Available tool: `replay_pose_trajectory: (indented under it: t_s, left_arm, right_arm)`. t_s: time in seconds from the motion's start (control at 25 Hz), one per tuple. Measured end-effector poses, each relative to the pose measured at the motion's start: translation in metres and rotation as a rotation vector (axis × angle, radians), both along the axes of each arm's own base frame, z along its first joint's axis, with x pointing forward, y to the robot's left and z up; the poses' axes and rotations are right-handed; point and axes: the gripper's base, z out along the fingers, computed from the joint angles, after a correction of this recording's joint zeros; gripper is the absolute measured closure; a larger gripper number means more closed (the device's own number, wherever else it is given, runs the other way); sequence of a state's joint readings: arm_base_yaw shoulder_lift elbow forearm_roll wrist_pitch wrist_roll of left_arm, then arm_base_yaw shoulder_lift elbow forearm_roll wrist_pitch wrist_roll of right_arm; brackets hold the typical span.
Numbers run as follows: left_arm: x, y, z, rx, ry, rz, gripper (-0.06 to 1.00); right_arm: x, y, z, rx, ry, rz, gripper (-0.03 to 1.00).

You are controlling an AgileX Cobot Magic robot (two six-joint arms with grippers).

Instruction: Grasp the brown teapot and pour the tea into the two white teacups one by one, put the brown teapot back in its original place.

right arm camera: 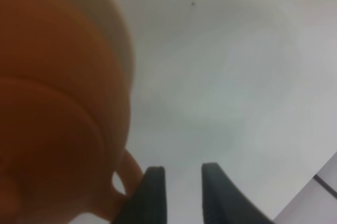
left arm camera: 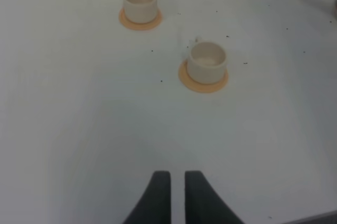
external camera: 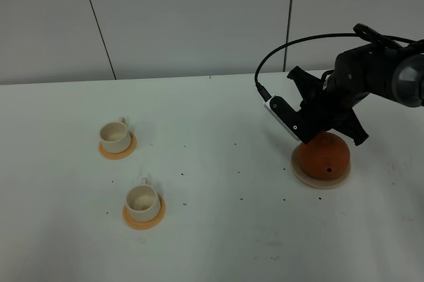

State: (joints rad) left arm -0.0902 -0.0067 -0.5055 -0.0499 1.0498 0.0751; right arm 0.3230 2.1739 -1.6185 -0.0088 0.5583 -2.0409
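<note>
The right gripper [right arm camera: 182, 182] is hovering, fingers slightly apart and empty, just beside the loop handle [right arm camera: 128, 174] of the brown teapot [right arm camera: 58, 103], needing to straddle it squarely before closing.

1. No text, label, brand, number or sign can be read in any of the views.
2. The white housing [external camera: 283, 118] on the right arm bears small dark spots, too small to tell whether they are markings.
</note>
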Motion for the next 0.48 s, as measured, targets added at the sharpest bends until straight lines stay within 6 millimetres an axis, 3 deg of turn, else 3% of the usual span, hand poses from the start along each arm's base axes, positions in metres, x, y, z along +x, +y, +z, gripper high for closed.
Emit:
replay_pose_trajectory:
  t_s: [0.48]
  left_arm:
    - [0.0, 0.0, 0.0, -0.001, 0.0, 0.0, 0.8]
  right_arm:
    - [0.003, -0.013, -0.001, 0.014, 0.016, -0.051, 0.8]
